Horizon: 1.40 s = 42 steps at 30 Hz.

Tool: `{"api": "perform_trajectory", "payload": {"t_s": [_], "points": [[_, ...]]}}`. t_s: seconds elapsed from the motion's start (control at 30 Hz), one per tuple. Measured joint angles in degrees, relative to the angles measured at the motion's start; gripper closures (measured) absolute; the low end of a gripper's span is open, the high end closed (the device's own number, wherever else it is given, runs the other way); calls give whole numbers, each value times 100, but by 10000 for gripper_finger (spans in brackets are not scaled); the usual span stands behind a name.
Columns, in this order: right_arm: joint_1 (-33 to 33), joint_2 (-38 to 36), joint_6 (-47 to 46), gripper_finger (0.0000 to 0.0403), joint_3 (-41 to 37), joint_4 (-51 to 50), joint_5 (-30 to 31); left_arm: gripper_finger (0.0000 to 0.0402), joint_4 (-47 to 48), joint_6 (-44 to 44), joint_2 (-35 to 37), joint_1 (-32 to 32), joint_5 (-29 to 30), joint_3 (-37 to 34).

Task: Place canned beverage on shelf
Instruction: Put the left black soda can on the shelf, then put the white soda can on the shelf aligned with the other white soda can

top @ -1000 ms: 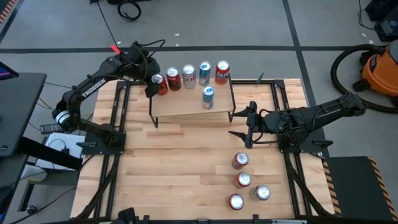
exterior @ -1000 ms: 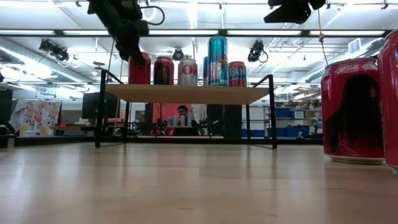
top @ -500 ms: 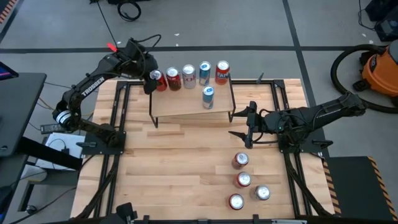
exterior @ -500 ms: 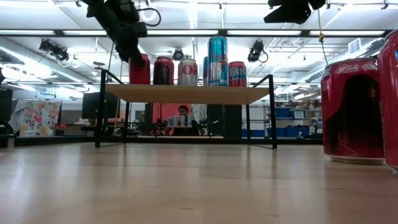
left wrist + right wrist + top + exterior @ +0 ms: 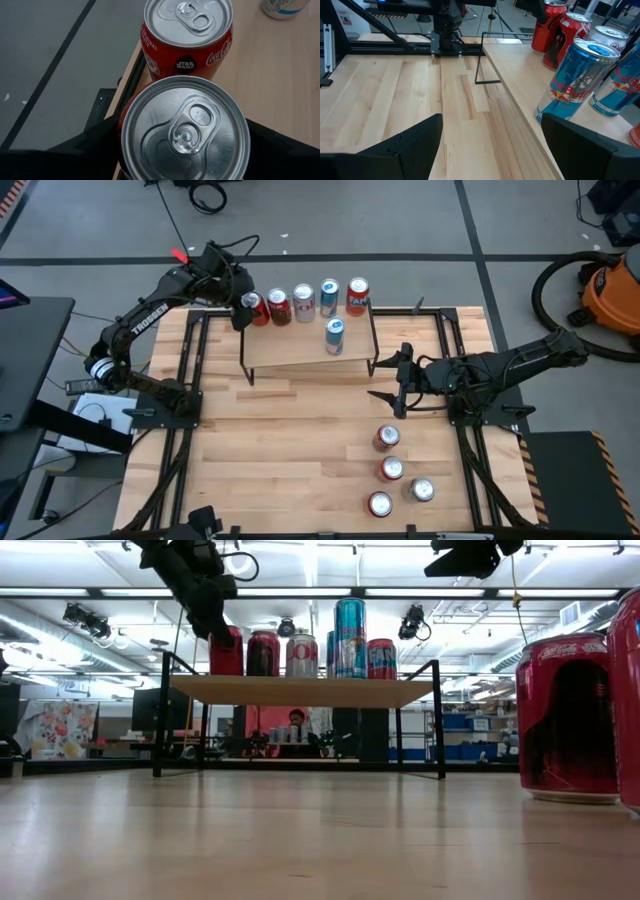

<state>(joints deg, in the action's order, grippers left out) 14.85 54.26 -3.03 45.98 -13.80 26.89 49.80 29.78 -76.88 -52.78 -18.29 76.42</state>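
The shelf [image 5: 300, 350] is a light board on thin black legs at the table's far middle. On it stand a row of cans [image 5: 304, 302] and a blue can [image 5: 335, 336] nearer the front. My left gripper [image 5: 243, 308] is shut on a red can [image 5: 185, 130] at the shelf's far left corner, beside a red Coca-Cola can [image 5: 187, 37]. In the low view the held can [image 5: 225, 650] has its bottom at board level. My right gripper [image 5: 400, 380] hangs open over the table, right of the shelf, with nothing between its fingers. My left gripper pinches the red can's side wall just under the top rim [image 5: 125, 112], one finger [image 5: 95, 140] on each side. The fingers come slanting down from the table's left. The can stands upright; whether its bottom rests on the board I cannot tell.
Several more cans [image 5: 392, 470] stand on the slatted tabletop at the near right, below my right gripper. Black frame rails [image 5: 190, 380] run along both sides of the table. An orange vacuum [image 5: 610, 290] sits on the floor at the far right.
My left gripper has carried the red can a little toward the far edge, into line with the row of cans at the shelf's far left corner, and has then kept almost still. The can stays upright in the hold.
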Motion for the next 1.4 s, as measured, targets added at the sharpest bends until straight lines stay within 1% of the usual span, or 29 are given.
{"api": "perform_trajectory", "payload": {"t_s": [0.13, 0.27, 0.47, 0.57, 0.7, 0.77, 1.07, 1.4], "points": [[0, 0, 0, 53, 0, 0, 0, 83, 0, -63, 0, 1, 66, 0], [0, 0, 0, 53, 0, 0, 0, 83, 1, -153, 0, 1, 369, 0], [-1, 0, 0, 53, 0, 1, 0, 81, -2, -213, 0, 31, 381, 0], [-2, 0, 0, 53, 0, 2, -2, 63, -3, -292, 0, 33, 382, 0], [-2, 0, 0, 53, 0, 10, 0, 16, -72, -345, 2, 40, 429, 7], [-2, 0, 0, 53, 0, 20, 0, 7, -61, -329, 2, 71, 435, 7], [-2, 1, 1, 53, 0, 27, 0, 11, -18, -292, 2, 95, 539, 34], [0, 1, 10, 53, 0, 26, 0, 11, 63, -566, 4, 95, 541, 451]]}}
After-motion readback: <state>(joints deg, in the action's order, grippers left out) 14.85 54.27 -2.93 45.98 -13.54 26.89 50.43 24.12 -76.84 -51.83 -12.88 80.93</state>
